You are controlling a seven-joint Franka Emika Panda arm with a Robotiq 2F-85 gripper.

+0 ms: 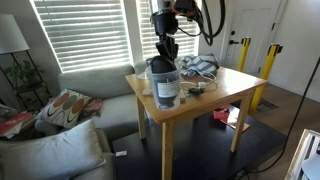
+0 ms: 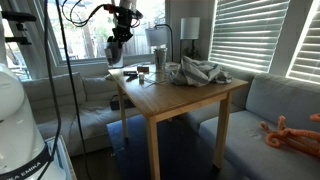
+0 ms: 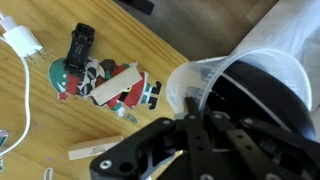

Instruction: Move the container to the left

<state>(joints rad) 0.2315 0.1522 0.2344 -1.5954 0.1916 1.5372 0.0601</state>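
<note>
The container (image 1: 165,88) is a translucent bluish-grey jar with a black object inside. It is held in the air by the edge of the wooden table (image 1: 236,86). In an exterior view it (image 2: 114,66) is faint under the gripper. My gripper (image 1: 165,57) points down, a little tilted, at the jar's top. In the wrist view the two fingers (image 3: 200,101) are close together across the jar's translucent rim, with the black object (image 3: 262,85) just beyond. The jar's base is off the table.
A slimmer clear-grey cylinder (image 2: 160,63) and a crumpled grey cloth (image 2: 200,72) are further along the table. A Santa figure (image 3: 105,85), a black toy car (image 3: 78,46), a wooden block (image 3: 95,150) and a white cable (image 3: 22,45) lie on the table. A grey sofa (image 1: 60,125) lies left.
</note>
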